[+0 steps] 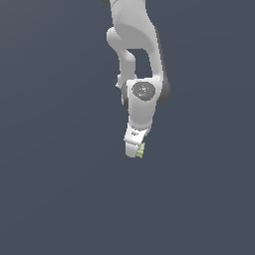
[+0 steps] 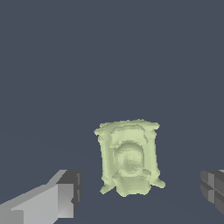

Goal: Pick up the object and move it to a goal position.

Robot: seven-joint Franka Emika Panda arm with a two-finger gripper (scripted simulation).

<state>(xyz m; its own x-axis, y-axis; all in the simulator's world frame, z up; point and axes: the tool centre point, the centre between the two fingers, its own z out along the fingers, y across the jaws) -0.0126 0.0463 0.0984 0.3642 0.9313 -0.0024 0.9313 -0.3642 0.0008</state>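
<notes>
The object [image 2: 128, 161] is a small pale yellow-green blocky item with a ridged, bumpy surface. In the wrist view it lies between my two fingers, with clear gaps on both sides. One finger [image 2: 61, 197] is white with a dark pad, the other finger [image 2: 213, 189] shows only its dark pad at the frame edge. My gripper [image 2: 140, 192] is open and touches nothing. In the exterior view the white arm hangs down and the gripper [image 1: 133, 150] hides most of the object [image 1: 141, 150], of which only a green sliver shows.
A plain dark grey-blue surface [image 1: 60, 189] fills both views. No other objects, containers or edges show. No goal marker is in view.
</notes>
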